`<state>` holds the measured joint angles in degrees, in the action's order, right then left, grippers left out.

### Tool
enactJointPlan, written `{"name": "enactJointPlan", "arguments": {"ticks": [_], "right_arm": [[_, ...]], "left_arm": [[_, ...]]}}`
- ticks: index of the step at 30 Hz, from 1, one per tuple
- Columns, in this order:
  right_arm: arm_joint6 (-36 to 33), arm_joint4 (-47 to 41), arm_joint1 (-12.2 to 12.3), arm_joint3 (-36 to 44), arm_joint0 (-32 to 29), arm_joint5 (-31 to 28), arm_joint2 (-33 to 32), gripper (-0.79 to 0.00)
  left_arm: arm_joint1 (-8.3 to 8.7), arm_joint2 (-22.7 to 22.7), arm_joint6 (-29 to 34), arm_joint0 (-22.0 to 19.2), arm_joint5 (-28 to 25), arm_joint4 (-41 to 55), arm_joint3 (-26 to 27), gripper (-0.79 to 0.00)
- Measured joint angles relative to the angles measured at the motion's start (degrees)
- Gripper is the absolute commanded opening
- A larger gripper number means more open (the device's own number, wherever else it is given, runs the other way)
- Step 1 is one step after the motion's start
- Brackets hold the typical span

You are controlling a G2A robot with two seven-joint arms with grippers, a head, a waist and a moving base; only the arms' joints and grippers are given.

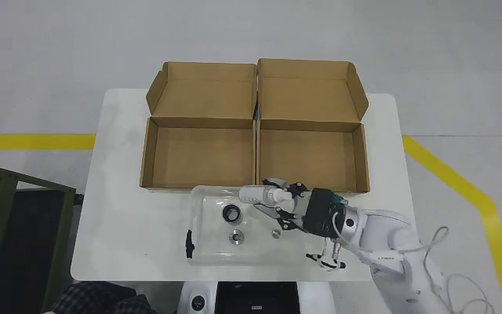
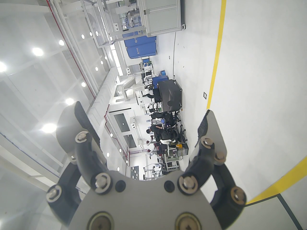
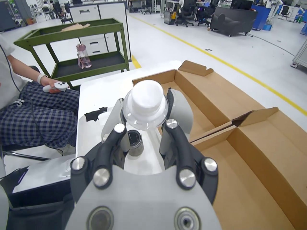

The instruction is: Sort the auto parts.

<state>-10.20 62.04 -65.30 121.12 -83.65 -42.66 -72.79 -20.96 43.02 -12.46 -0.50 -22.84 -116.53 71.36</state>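
the right arm comes in low from the near right corner of the white table (image 1: 118, 196), forearm stretched across the table's near edge, wrist turned so the right gripper (image 1: 276, 206) points sideways along the table over the clear plastic tray (image 1: 208, 235); its jaws are closed part way onto a clear plastic bottle with a white cap (image 3: 145, 104), one finger pressed to each side of the bottle, its long body sticking out past the fingertips; the bottle (image 1: 263, 194) sits held above the far right part of the tray, just in front of the seam where the left open cardboard box (image 1: 200, 157) and the right open cardboard box (image 1: 310, 161) meet; under the gripper, on the tray floor, a short metal ring bearing with a dark bore (image 3: 135, 142) stands apart from the bottle, and a silver nut (image 1: 236, 238) and a small metal piece (image 1: 275, 232) lie nearer the tray's front; the left gripper (image 2: 144, 114) is aimed out at the hall away from the table, its jaws spread wide with nothing between them
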Motion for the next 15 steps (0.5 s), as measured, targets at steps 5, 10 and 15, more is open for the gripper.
{"name": "enactJointPlan", "arguments": {"ticks": [5,10,15], "right_arm": [[2.9,-2.5,-0.1,-0.1,0.6,1.4,0.2,-0.785],[4.7,-3.4,-0.2,0.1,1.4,2.4,0.3,-0.785],[5.8,-4.0,-0.1,-0.1,1.4,3.1,-0.6,-0.785]], "left_arm": [[0.00,0.0,0.0,0.0,0.0,0.0,0.0,0.000],[0.00,0.0,0.0,0.0,0.0,0.0,0.0,0.000],[0.00,0.0,0.0,0.0,0.0,0.0,0.0,0.000]]}}
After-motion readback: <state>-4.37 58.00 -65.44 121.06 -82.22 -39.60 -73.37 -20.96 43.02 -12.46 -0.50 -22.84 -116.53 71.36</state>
